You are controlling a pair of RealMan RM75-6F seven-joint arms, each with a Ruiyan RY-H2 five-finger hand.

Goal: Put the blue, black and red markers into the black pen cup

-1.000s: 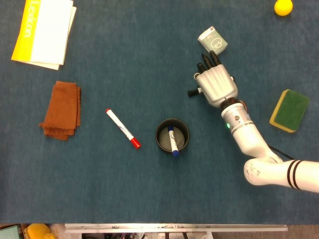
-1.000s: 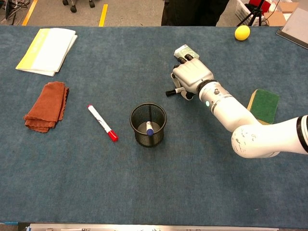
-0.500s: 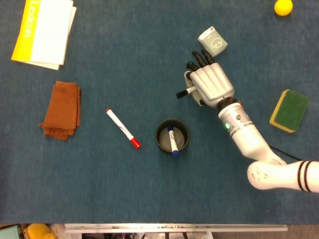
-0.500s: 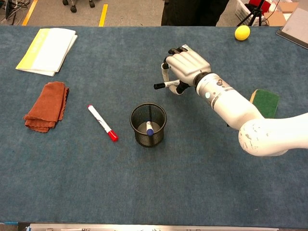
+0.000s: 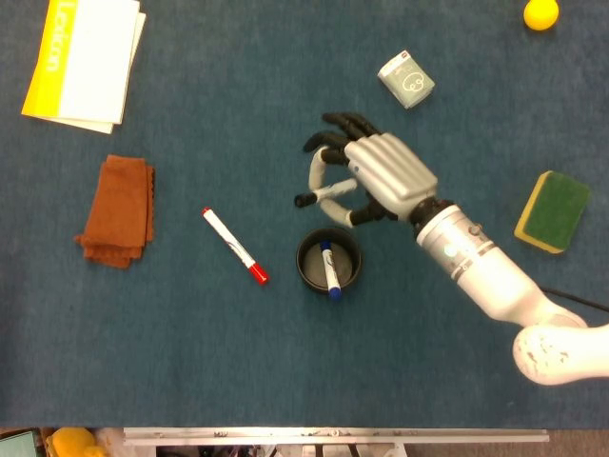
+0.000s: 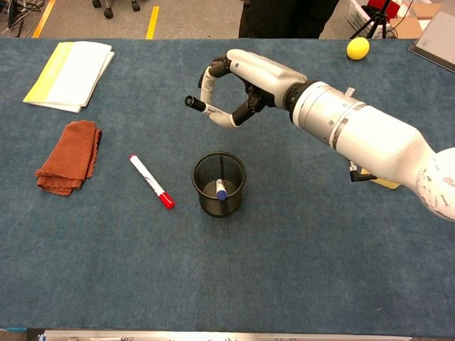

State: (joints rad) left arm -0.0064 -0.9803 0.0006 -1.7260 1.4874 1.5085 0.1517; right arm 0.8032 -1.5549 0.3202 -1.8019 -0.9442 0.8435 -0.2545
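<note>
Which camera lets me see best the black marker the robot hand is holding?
The chest view: the black marker shows from the side, raised above the pen cup, with its black cap clear of the right hand. The head view looks straight down, so fingers partly cover the marker.

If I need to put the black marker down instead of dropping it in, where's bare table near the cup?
Bare cloth lies in front of the black pen cup, toward the near table edge, and between the red marker and the brown cloth. Behind the cup is crowded: the right hand holds the black marker there.
</note>
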